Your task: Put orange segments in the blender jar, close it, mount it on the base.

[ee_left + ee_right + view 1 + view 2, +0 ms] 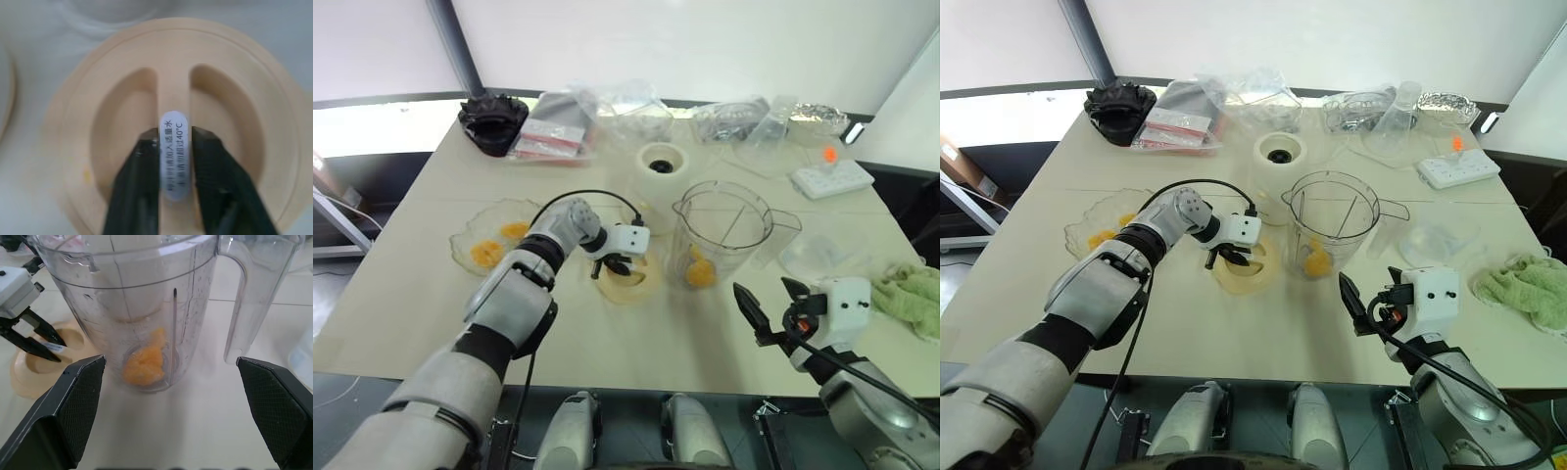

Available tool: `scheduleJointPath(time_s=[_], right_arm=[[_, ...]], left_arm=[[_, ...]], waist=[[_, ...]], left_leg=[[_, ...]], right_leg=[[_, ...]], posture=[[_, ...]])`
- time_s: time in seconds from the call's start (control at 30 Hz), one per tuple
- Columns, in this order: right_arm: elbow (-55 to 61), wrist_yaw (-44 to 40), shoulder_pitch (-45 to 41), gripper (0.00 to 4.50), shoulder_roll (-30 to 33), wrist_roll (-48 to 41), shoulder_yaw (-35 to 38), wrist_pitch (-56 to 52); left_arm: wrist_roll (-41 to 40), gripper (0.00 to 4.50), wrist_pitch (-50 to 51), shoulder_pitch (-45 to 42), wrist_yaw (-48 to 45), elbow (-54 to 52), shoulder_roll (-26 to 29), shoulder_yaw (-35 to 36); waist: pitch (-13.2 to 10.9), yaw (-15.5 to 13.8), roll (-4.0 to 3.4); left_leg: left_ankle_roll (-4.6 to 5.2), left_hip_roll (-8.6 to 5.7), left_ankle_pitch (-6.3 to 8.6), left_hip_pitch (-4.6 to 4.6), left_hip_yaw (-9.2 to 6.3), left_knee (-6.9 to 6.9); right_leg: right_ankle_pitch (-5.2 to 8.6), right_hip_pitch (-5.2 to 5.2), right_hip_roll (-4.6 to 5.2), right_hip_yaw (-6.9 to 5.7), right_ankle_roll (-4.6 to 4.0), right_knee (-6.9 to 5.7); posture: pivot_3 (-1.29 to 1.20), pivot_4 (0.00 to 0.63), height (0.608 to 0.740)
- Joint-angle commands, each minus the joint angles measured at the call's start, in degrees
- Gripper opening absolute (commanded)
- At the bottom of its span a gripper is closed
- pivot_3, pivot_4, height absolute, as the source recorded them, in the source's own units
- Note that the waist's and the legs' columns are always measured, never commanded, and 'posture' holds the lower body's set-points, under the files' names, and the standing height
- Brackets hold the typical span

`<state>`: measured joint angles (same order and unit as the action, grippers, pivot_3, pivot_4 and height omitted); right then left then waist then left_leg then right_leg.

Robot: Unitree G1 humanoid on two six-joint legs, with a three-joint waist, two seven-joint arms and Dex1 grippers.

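Risk: left pincer (174, 147) is clenched on the thin handle rib of the lid (628, 278), so the lid may twist or slip when lifted. Right pincer (171, 406), released wide, flanks the blender jar (722, 233); a nudge could tip it and spill the orange segments (144, 363).

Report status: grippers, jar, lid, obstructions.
Left gripper shut on flat round cream lid's centre rib. Right gripper open, facing clear plastic blender jar, orange segments inside. Jar uncovered, off cream-white base.
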<state>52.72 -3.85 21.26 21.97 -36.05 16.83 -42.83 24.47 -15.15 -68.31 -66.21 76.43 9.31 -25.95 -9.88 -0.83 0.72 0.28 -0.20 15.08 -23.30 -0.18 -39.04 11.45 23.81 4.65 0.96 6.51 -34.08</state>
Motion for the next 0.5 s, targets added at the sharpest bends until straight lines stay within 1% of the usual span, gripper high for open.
scheduleJointPath(time_s=[0.03, 0.27, 0.33, 0.37, 0.5], right_arm=[[0.6, -0.27, -0.78, 4.5, 0.24, 0.4, 1.11, 1.07], [-2.01, 0.17, -1.93, 4.5, -0.14, 3.12, 1.7, 2.12], [-3.44, 0.4, -3.0, 4.5, -0.3, 4.08, 1.84, 2.55], [-4.46, 0.3, -3.87, 4.5, -0.26, 4.61, 1.61, 2.76], [-8.89, 0.03, -6.97, 4.5, -0.05, 7.73, 0.21, 4.36]], left_arm=[[1.24, 0.26, 1.34, 1.31, 2.32, 1.12, 0.15, 0.0], [-1.95, 0.26, 0.42, 0.75, -0.48, 0.04, 0.88, 3.79], [-4.45, 0.26, 0.65, -0.18, -2.78, -0.63, 1.35, 6.27], [-6.0, 0.26, 0.29, -0.68, -3.54, -1.2, 1.79, 7.91], [-9.69, 0.26, 0.18, -1.21, -6.28, -2.8, 3.45, 11.7]], waist=[[0.0, 0.09, 0.0], [0.0, 0.05, -0.01], [-0.02, 0.08, 0.01], [-0.02, 0.07, 0.01], [-0.04, 0.09, 0.04]], left_leg=[[-0.01, 0.02, 0.01, 0.0, 0.0, 0.0], [-0.01, 0.03, 0.01, -0.05, -0.01, 0.0], [-0.01, 0.02, 0.0, -0.19, 0.03, 0.01], [0.0, 0.01, 0.0, -0.29, 0.07, 0.0], [0.05, -0.05, 0.02, -0.81, 0.06, 0.01]], right_leg=[[0.01, -0.03, 0.02, -0.02, 0.01, 0.04], [0.0, 0.05, 0.08, -0.07, 0.0, 0.02], [-0.03, 0.22, 0.08, -0.07, -0.05, -0.02], [-0.13, 0.35, 0.07, -0.06, -0.21, -0.05], [-0.15, 0.87, 0.0, -0.07, -0.16, -0.15]], posture=[[0.0, 0.15, 0.74], [0.0, 0.15, 0.74], [0.0, 0.15, 0.74], [0.0, 0.15, 0.74], [0.0, 0.15, 0.74]])
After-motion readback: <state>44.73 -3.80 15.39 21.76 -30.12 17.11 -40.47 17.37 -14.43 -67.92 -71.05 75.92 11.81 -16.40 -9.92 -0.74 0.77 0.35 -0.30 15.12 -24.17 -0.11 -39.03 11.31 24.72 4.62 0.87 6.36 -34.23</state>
